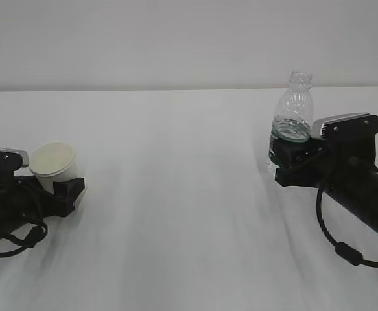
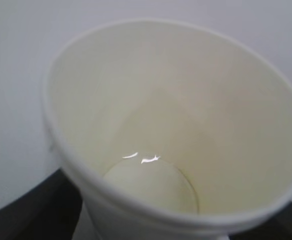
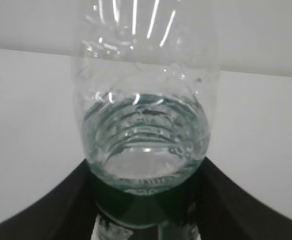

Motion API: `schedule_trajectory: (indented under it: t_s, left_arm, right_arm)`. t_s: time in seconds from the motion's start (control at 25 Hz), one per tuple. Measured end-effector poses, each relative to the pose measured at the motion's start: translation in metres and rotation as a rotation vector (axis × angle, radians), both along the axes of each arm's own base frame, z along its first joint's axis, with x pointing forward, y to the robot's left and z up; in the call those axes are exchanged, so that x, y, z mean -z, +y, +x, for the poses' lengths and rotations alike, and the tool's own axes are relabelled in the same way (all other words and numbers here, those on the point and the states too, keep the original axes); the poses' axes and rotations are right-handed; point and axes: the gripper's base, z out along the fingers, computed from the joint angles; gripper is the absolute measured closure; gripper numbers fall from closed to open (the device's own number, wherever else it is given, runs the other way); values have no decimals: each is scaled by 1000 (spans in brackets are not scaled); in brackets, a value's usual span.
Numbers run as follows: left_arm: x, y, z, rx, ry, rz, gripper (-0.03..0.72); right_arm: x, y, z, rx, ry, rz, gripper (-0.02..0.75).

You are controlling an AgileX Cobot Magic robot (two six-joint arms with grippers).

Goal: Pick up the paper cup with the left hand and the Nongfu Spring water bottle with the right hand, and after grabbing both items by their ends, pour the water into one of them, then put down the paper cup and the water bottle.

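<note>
At the white table (image 1: pixel 189 194), far apart: cup (image 1: pixel 54 165) at left, bottle (image 1: pixel 294 107) at right. Cup sat tilted between the fingers of the left gripper (image 1: pixel 64 189), low on its wall; whether gripped or merely flanked, could not tell. Inside the cup (image 2: pixel 186 130), pale cream, with a small glint near the bottom. Bottle clasped at its green label band by the right gripper (image 1: pixel 291 155), upright, uncapped. Water (image 3: pixel 146 140) low inside.
</note>
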Motion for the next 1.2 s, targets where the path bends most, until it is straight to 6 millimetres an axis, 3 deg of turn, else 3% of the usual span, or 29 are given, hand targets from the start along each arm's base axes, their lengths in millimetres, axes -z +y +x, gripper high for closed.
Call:
schedule_trajectory:
  t_s: [0.2, 0.44, 0.84, 0.96, 1.2]
  left_arm:
    - [0, 0, 0, 10, -8, 25, 85]
    - [0, 0, 0, 15, -11, 36, 14]
    - [-2, -1, 6, 18, -31, 33, 11]
    - [-2, -1, 6, 16, -31, 33, 27]
    - [-2, -1, 6, 15, -31, 33, 133]
  right_arm:
    - [0, 0, 0, 0, 0, 0, 325]
    - [0, 0, 0, 0, 0, 0, 326]
    - [0, 0, 0, 0, 0, 0, 327]
    - [0, 0, 0, 0, 0, 0, 327]
    - [0, 0, 0, 0, 0, 0, 327]
